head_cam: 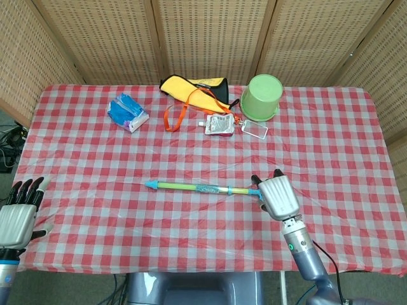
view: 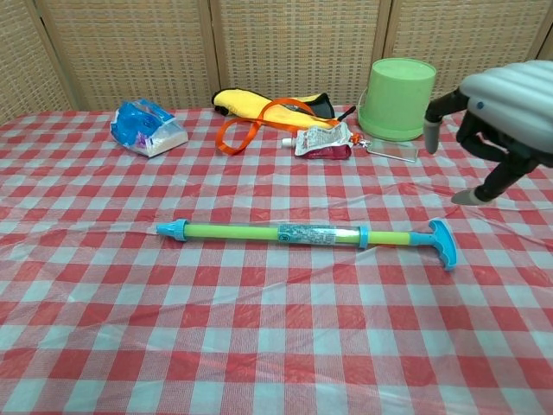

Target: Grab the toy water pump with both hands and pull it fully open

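Lying left-to-right mid-table, the toy water pump (head_cam: 205, 187) has its T-handle right under the right hand (head_cam: 277, 196), fingers partly curled and gripping nothing, while the open left hand (head_cam: 17, 217) sits way off left.

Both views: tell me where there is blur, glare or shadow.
Head view: even, soft light, sharp throughout; only a faint shadow under the toy water pump. Chest view: the right hand is close to the lens and soft-edged, with a bright sheen on its silver back, while the pump and green bucket stay sharp; light creases in the plastic table cover catch a little glare.
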